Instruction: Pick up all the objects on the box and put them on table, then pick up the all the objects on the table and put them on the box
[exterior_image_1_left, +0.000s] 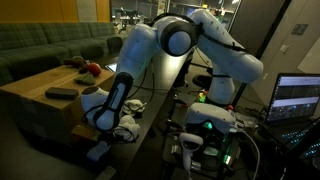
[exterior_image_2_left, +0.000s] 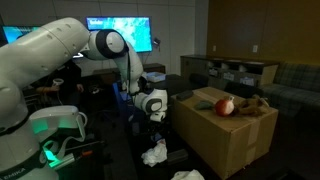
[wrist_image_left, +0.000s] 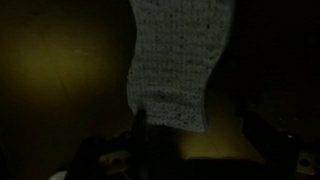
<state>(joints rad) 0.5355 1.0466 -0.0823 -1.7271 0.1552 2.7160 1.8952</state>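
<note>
A cardboard box (exterior_image_1_left: 35, 92) (exterior_image_2_left: 228, 138) carries a red apple-like object (exterior_image_1_left: 92, 68) (exterior_image_2_left: 226, 106), a brown object (exterior_image_2_left: 256, 103) and a flat black object (exterior_image_1_left: 60, 93). A blue-grey wavy sponge (exterior_image_2_left: 155, 152) (exterior_image_1_left: 127, 128) lies on the low dark surface beside the box. My gripper (exterior_image_2_left: 152, 108) (exterior_image_1_left: 112, 118) hangs just above the sponge, pointing down. In the dim wrist view the sponge (wrist_image_left: 178, 60) fills the top middle. My fingers (wrist_image_left: 197, 125) stand wide apart as dark shapes either side of its lower end, with nothing gripped.
A small grey object (exterior_image_1_left: 98, 150) lies on the dark surface near the sponge. A green sofa (exterior_image_1_left: 50, 42) stands behind the box. The robot base with green lights (exterior_image_1_left: 210, 125) (exterior_image_2_left: 55, 130) and a laptop (exterior_image_1_left: 297, 97) are close by. The scene is dark.
</note>
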